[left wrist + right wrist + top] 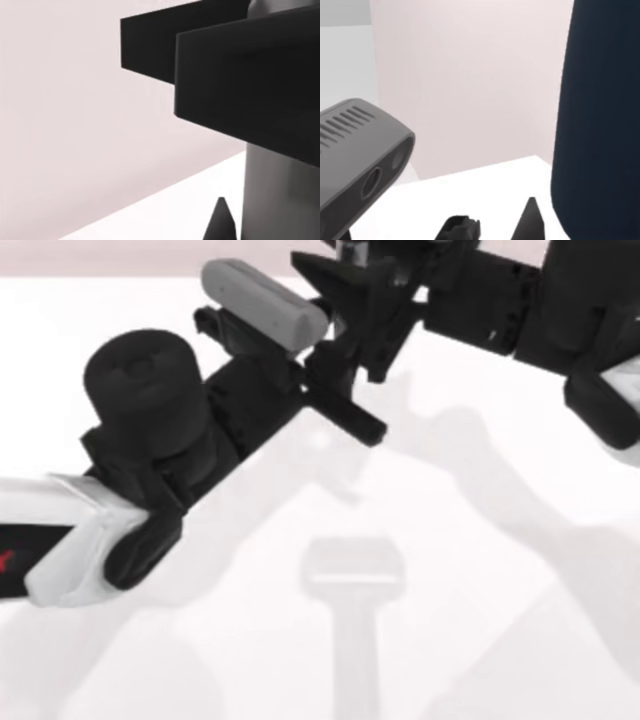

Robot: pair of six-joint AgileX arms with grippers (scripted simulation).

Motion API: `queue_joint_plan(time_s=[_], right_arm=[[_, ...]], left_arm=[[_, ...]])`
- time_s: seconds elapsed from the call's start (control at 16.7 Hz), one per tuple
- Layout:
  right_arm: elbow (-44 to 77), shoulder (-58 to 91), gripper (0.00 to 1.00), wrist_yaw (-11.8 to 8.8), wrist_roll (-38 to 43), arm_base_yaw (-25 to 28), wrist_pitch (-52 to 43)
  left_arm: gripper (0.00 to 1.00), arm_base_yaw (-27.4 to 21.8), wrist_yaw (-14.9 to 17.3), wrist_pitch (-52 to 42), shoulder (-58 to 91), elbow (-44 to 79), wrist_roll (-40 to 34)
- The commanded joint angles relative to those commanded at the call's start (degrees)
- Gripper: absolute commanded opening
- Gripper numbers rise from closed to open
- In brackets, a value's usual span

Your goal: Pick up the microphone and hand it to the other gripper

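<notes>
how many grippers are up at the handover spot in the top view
2. The left gripper reaches in from the top view's left, and the right gripper comes in from the right; they meet near the table's far edge. The microphone between them is mostly hidden from above.

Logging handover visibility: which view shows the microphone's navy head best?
Right wrist view: the microphone head fills one side, dark navy and close. Left wrist view shows only its grey handle, partly covered by black parts. Top view barely shows it where the arms meet.
</notes>
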Motion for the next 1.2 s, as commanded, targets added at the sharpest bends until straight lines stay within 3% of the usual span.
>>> queue_joint_plan(time_s=[0.18,0.72,1.2], right_arm=[[0.0,0.0,0.02,0.0,0.0,0.0,0.0],[0.0,0.0,0.0,0.0,0.0,0.0,0.0],[0.0,0.0,0.0,0.0,0.0,0.0,0.0]], left_arm=[[0.0,0.0,0.0,0.0,0.0,0.0,0.0],[0.0,0.0,0.0,0.0,0.0,0.0,0.0],[0.6,0.0,0.0,0.0,0.0,0.0,0.0]])
